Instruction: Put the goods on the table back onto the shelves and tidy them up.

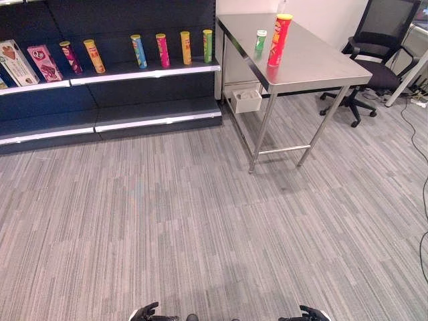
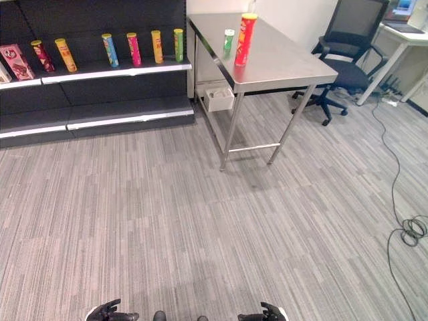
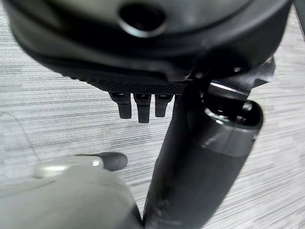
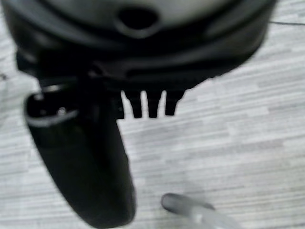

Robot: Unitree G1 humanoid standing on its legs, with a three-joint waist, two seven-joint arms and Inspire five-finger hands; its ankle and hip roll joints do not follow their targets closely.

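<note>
Fingers (image 3: 138,109) of the left hand (image 1: 148,313) hang straight and relaxed over grey carpet, holding nothing; right hand (image 4: 143,71) fingers likewise hang apart and empty.

From the head views, both hands sit at six o'clock, well apart from the steel tabletop (image 1: 314,63) at one o'clock. On it stand a tall red cylindrical can (image 1: 279,40) and, just beside it, a small green-white can (image 1: 260,40). The dark shelf (image 1: 144,69) at eleven o'clock carries upright cans.

Risk: the tall can could topple if nudged during the reach.
</note>
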